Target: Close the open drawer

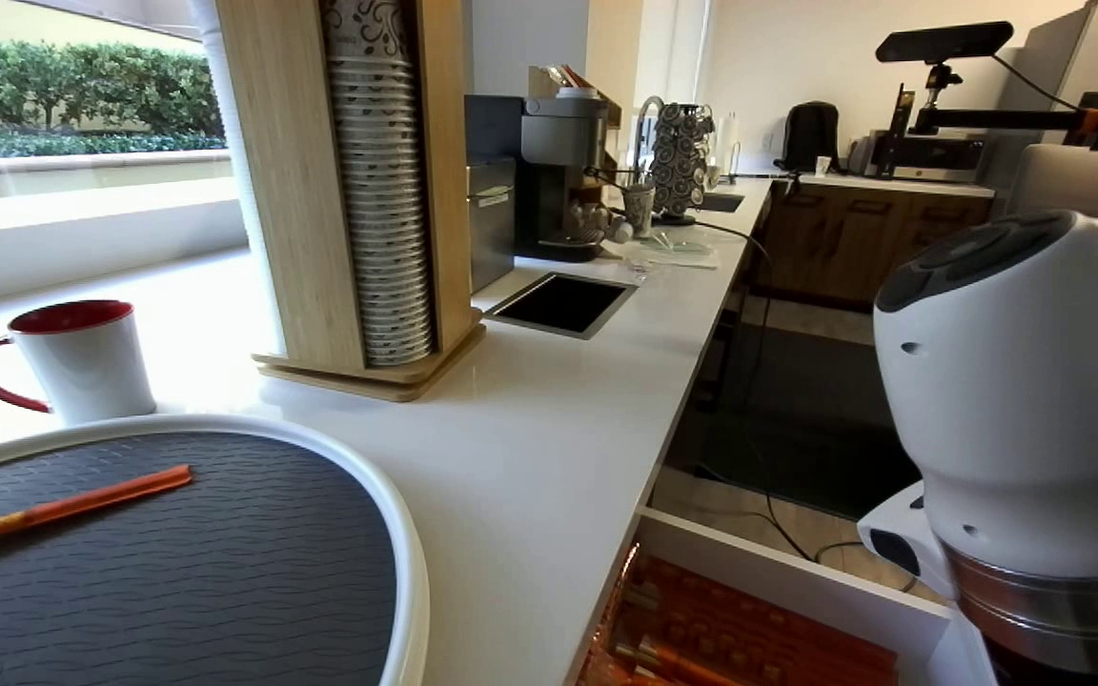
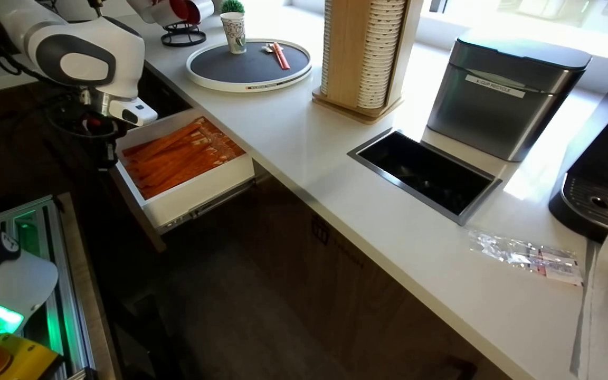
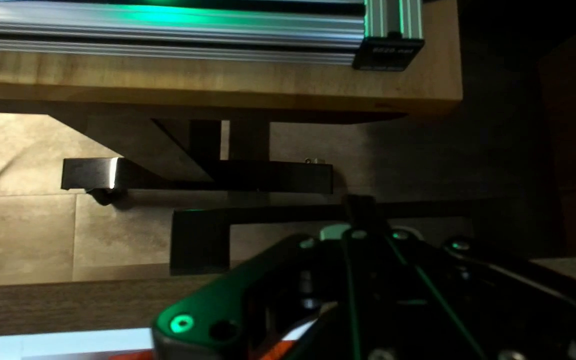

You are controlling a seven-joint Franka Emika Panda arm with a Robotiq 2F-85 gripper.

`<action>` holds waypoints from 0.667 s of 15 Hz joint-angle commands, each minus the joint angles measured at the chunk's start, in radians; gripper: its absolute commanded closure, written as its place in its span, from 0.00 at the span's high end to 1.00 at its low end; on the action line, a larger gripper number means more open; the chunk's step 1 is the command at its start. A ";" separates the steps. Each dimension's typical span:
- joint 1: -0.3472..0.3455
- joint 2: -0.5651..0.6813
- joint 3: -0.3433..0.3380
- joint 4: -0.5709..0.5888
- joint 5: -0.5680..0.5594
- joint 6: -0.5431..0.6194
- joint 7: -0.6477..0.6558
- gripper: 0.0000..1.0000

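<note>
The drawer stands pulled out from under the counter. Its white side wall (image 2: 203, 195) and reddish-brown contents show in an exterior view; its white wall (image 1: 787, 581) also shows in an exterior view. In the wrist view its brown wooden front panel (image 3: 68, 306) crosses the lower part, with a strip of white wall behind it. My gripper (image 2: 106, 161) hangs at the outer side of the drawer front, pointing down. In the wrist view the gripper (image 3: 360, 202) has its fingers together, with nothing seen between them. I cannot tell whether it touches the panel. The gripper is hidden in an exterior view.
The white counter (image 2: 304, 153) runs above the drawer, with a round dark tray (image 2: 248, 87) and a cup tower (image 2: 349, 58) on it. The robot's wooden base table (image 3: 218, 82) faces the drawer front across a narrow floor gap. Cables (image 1: 778, 524) lie on the floor.
</note>
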State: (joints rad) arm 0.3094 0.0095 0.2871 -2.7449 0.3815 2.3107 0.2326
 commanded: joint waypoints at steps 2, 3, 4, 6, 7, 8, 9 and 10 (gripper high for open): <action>0.001 0.023 0.010 0.002 -0.186 0.107 0.139 0.00; -0.002 0.030 0.008 0.002 -0.225 0.135 0.157 0.00; -0.005 0.038 0.004 0.002 -0.263 0.161 0.172 0.00; -0.012 0.051 -0.007 0.000 -0.345 0.216 0.205 0.00; -0.020 0.059 -0.019 -0.001 -0.379 0.253 0.205 0.00; -0.024 0.059 -0.025 0.001 -0.407 0.282 0.206 0.00; -0.030 0.064 -0.035 0.000 -0.448 0.315 0.209 0.00; -0.036 0.066 -0.047 0.000 -0.500 0.346 0.217 0.00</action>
State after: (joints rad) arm 0.3011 0.0304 0.2738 -2.7452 0.0148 2.5503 0.4168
